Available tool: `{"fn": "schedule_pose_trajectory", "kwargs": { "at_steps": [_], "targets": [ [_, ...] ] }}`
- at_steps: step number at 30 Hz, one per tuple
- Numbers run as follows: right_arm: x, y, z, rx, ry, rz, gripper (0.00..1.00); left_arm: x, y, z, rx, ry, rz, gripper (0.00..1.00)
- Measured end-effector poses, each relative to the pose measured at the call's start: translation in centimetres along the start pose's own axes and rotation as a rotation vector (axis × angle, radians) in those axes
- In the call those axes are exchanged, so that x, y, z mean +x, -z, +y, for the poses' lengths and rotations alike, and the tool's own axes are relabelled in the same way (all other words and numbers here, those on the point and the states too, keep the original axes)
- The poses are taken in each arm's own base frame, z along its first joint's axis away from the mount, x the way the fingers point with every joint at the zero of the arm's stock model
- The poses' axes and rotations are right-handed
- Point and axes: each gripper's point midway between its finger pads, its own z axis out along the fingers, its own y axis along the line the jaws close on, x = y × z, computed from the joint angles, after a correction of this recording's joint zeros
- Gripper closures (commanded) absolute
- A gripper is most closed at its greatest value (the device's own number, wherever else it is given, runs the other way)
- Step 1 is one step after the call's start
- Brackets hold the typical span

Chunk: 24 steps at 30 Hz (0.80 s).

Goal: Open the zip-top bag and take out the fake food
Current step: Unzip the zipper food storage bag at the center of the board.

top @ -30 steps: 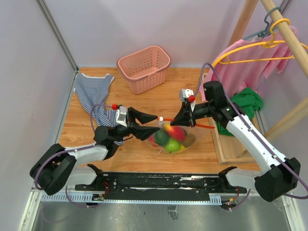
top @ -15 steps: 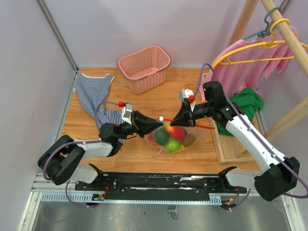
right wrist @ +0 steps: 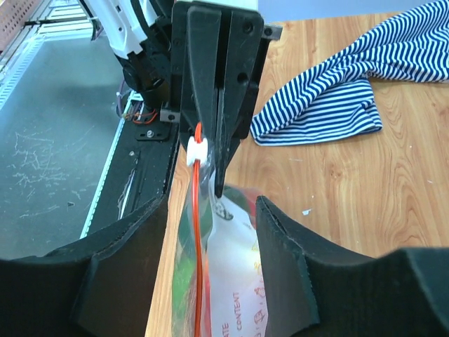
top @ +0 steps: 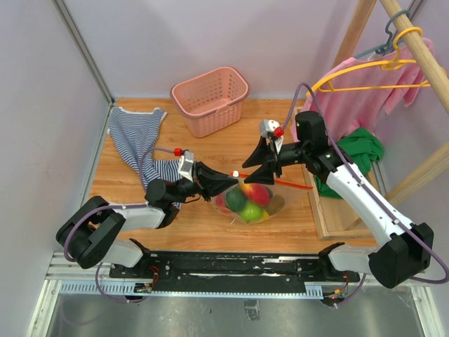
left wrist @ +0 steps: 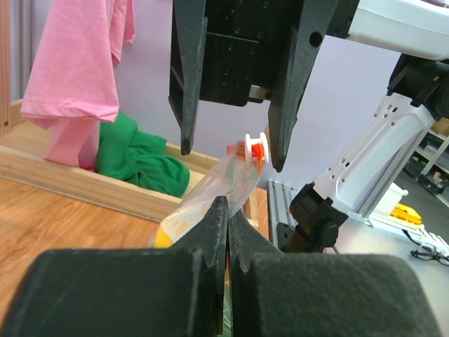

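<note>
Top external: left gripper (top: 229, 174) pinched shut on zip-top bag (top: 275, 203); right gripper (top: 247, 174) parted, holding nothing.

Left gripper (left wrist: 226, 207) is pinching the bag (left wrist: 210, 186), its jaws pressing flat together on the clear film. Bag is slanting up and away toward its white-and-orange slider (left wrist: 254, 147). Right gripper (left wrist: 231, 160) is hanging over it, jaws standing apart, the slider sitting between them. Contact there is unclear. Something yellow (left wrist: 165, 239) is showing through the film. Behind, a pink garment (left wrist: 77, 63) is draping beside green cloth (left wrist: 137, 161), past a wooden rail (left wrist: 63, 174) running along the worktop (left wrist: 49, 232) edge.
</note>
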Motion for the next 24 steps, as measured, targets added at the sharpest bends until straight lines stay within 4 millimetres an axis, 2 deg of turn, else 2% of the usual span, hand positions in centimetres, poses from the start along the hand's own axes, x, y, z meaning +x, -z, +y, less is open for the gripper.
{"fn": "schedule_pose_trajectory", "kwargs": {
  "at_steps": [9, 20, 24],
  "targets": [
    [-1.0, -1.8, 0.8, -0.033, -0.008, 0.008, 0.50, 0.1, 0.0, 0.1, -0.003, 0.007, 0.003, 1.00],
    [-1.0, -2.5, 0.9, -0.025, -0.020, 0.021, 0.57, 0.1, 0.0, 0.1, -0.004, 0.008, 0.003, 1.00],
    [-0.8, -2.7, 0.9, -0.027, -0.028, 0.025, 0.65, 0.1, 0.0, 0.1, -0.007, 0.008, 0.002, 1.00]
  ]
}}
